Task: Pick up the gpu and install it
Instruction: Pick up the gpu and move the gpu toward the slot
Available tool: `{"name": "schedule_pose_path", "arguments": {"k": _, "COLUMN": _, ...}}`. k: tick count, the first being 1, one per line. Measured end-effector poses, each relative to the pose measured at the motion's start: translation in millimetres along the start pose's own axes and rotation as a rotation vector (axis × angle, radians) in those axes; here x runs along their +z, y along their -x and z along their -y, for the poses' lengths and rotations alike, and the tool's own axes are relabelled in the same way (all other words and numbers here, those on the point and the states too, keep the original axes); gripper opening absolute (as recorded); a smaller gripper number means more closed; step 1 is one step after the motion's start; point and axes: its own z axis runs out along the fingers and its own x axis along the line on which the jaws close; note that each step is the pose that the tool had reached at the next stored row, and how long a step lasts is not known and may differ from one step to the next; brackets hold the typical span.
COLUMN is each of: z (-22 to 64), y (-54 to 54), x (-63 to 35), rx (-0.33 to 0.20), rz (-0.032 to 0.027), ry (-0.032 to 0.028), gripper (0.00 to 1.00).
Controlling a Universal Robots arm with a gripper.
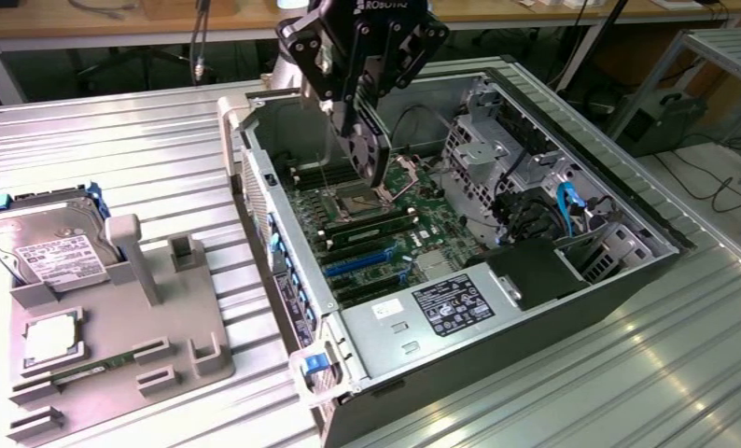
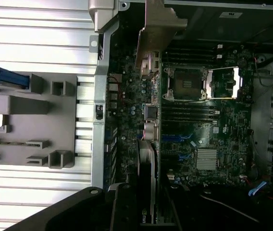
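**Exterior view: gpu gripped over the open case**

Found the computer case (image 1: 384, 373) lying open under the pincer (image 1: 356, 107), motherboard (image 1: 408, 191) directly beneath. Saw the gpu (image 1: 370, 149) clamped between part-closed jaws, long axis roughly level, bracket end apparently at the case's far side, unseated. Spotted the blue slots (image 1: 364, 264) below and off to one side. Could not make out the connector edge.

Black gpu (image 1: 370, 140) with silver bracket (image 2: 158, 24), dark green motherboard (image 1: 384, 219) with blue slots (image 1: 360, 262), ribbed silver worktop (image 1: 121, 140), plain grey holder (image 1: 134, 345) at eight o'clock, silver hard drive (image 1: 47, 245) with white label at nine o'clock
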Motion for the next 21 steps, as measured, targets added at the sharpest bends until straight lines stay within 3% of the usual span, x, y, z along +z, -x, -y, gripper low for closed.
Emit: {"name": "schedule_pose_path", "arguments": {"k": 21, "z": 0.4, "y": 20.4, "x": 1.9, "rx": 0.000, "rz": 0.0000, "ry": 0.0000, "gripper": 0.27}}
